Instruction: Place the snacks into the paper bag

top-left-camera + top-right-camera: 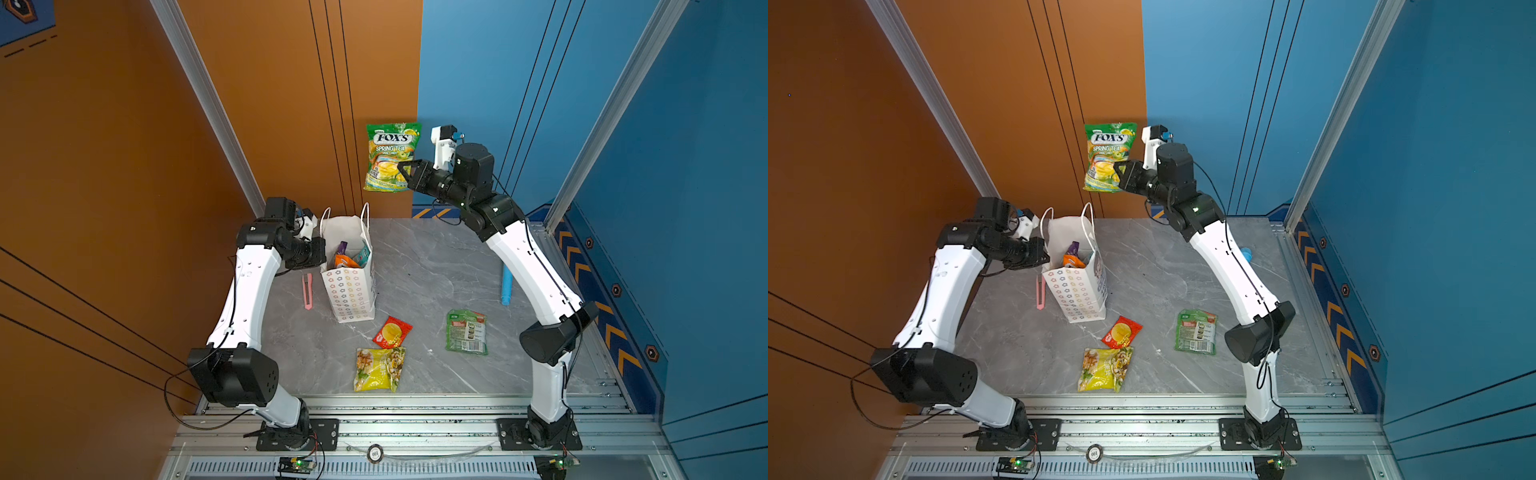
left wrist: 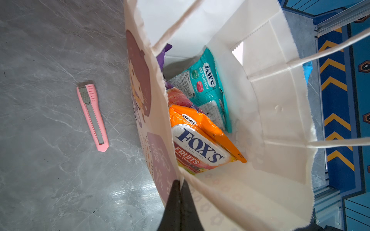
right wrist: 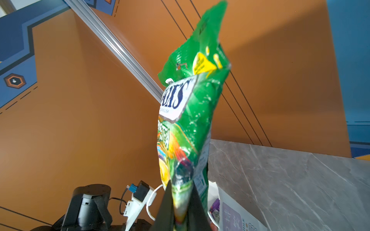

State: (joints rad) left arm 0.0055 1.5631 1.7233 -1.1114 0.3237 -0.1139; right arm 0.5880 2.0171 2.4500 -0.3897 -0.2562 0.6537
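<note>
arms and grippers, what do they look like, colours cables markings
The left arm and right arm match: smooth white shells, bulky black joints, thin black cables looping outside. The left gripper and right gripper are slim, black and tapered.

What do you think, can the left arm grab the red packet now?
Probably not yet: the left tool is shut on the rim of the paper bag and must let go first. The red packet lies uncovered nearby.

The left arm (image 1: 245, 286) and right arm (image 1: 536, 270), white over black
White shells run between black joint housings (image 1: 237, 376); thin black cables (image 1: 165, 392) trail alongside, white camera mounts (image 1: 442, 145) sit at the wrists, and the left hand (image 2: 180, 182) and right hand (image 3: 181, 184) have tapered black fingers (image 2: 172, 206).
</note>
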